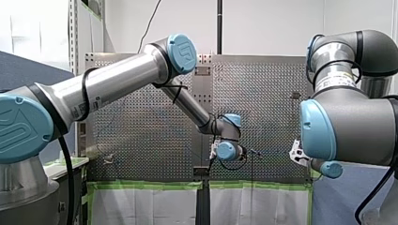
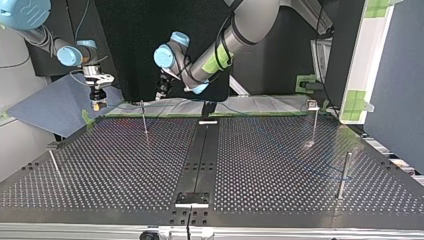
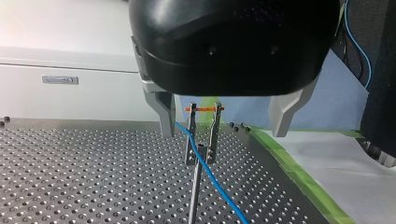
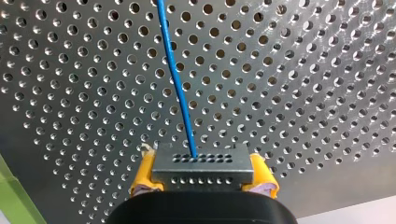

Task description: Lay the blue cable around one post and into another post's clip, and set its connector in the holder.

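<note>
Perforated metal tabletop (image 2: 125,165), edged with green tape (image 3: 289,170), pale wall beyond in the front view. Down the middle, a black strip (image 2: 200,155). Thin upright posts stand well apart on either half in the top view, one of them (image 2: 144,120) near the far edge, close to my left claw (image 2: 161,97).

From the left wrist: black body, two metal fingers (image 3: 166,116) spread wide apart, so open and gripping nothing. Ahead of the gap, a slim post (image 3: 195,191) topped by a two-pronged clip (image 3: 190,140), with an orange band across the prong tips. Beside the inner edge of one finger comes the blue cable (image 3: 219,191). Crosses the clip's prongs and the post's top, then runs on toward the taped edge. Seated in the clip or only lying against it: cannot tell.

From the right wrist: my right claw (image 4: 201,173) closed on the connector (image 4: 201,164), a small grey metal block with two rows of tiny holes, pinched between yellow pads (image 4: 142,175). Cable leaves the block's middle and stretches straight ahead over the holed tabletop; touching the surface or clear of it, not visible. In the top view, same claw at the left, near the tabletop's far corner, well apart from the left one.
</note>
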